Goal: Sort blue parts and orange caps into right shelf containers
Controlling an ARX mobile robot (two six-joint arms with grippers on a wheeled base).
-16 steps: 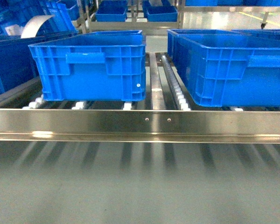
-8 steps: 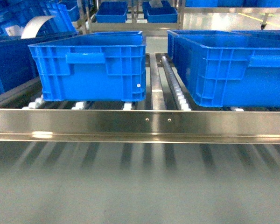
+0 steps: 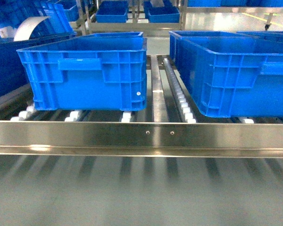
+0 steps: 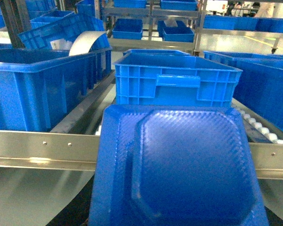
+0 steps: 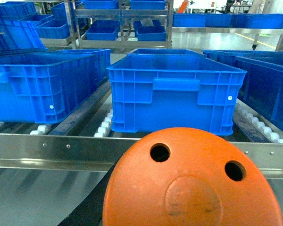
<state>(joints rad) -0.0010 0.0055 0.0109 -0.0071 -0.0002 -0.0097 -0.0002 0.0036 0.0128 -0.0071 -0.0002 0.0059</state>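
A blue part (image 4: pixel 179 169), a flat textured piece with a raised octagonal middle, fills the lower left wrist view and hangs in front of the shelf rail; it hides my left gripper's fingers. An orange cap (image 5: pixel 193 183), domed with two round holes, fills the lower right wrist view and covers my right gripper's fingers. Two right shelf containers stand on the rollers ahead: the left crate (image 3: pixel 85 70) and the right crate (image 3: pixel 240 75). The blue part faces one crate (image 4: pixel 177 77), the cap another (image 5: pixel 174 89). Neither gripper shows in the head view.
A steel front rail (image 3: pixel 141 134) crosses the shelf edge, with white rollers (image 3: pixel 181 101) between the crates. More blue crates (image 4: pixel 33 89) stand to the left and on racks (image 3: pixel 132 12) behind. A curved white sheet (image 3: pixel 30 26) lies in a far-left crate.
The head view has moved closer to the shelf: both crates look larger and the steel rail sits lower in the frame. The left crate reaches further left in the frame.
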